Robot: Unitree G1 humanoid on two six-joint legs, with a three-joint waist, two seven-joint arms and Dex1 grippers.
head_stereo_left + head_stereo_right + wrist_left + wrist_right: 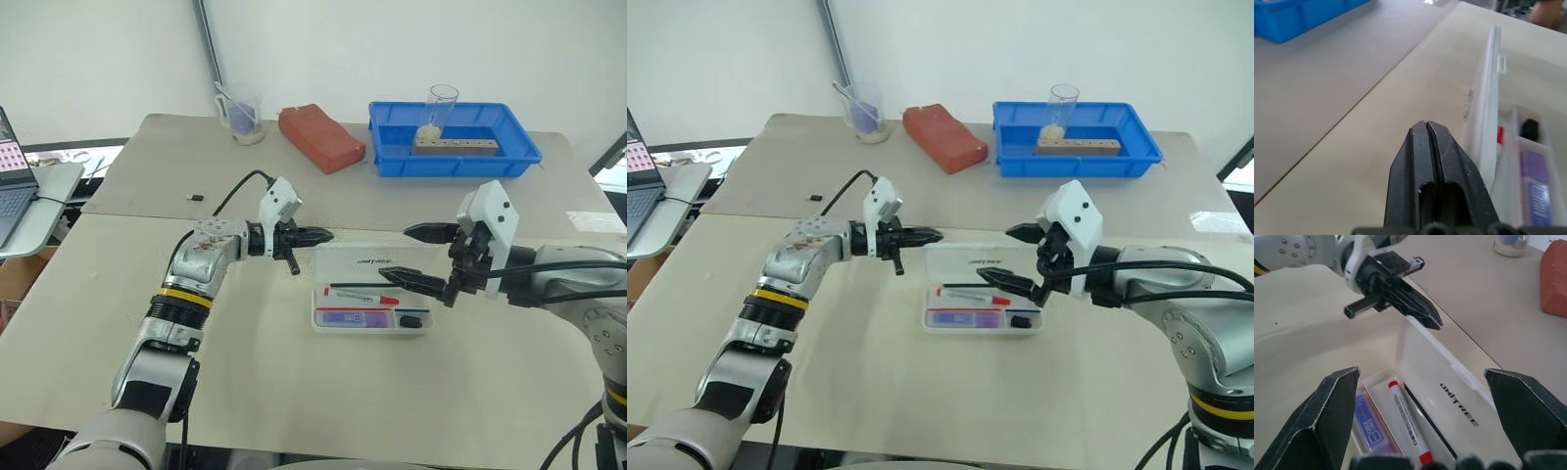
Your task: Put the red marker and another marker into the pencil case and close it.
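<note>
Already the pencil case (373, 292) lies open on the pale table (118, 323), its lid (1444, 387) standing tilted on the far side. Inside, the red marker (1406, 420) rests along the tray, and the purple packet (1370, 423) sits just beside it in the nearer compartment. At the lid's left corner the left gripper (323, 235) has its fingers pressed together — empty, tip close to the lid's edge, though contact cannot be told. Over the case's right end the right gripper (419, 258) hangs with fingers spread wide, holding nothing. Farther back stand a blue tray (519, 155) and a red brick-shaped block (320, 137).
</note>
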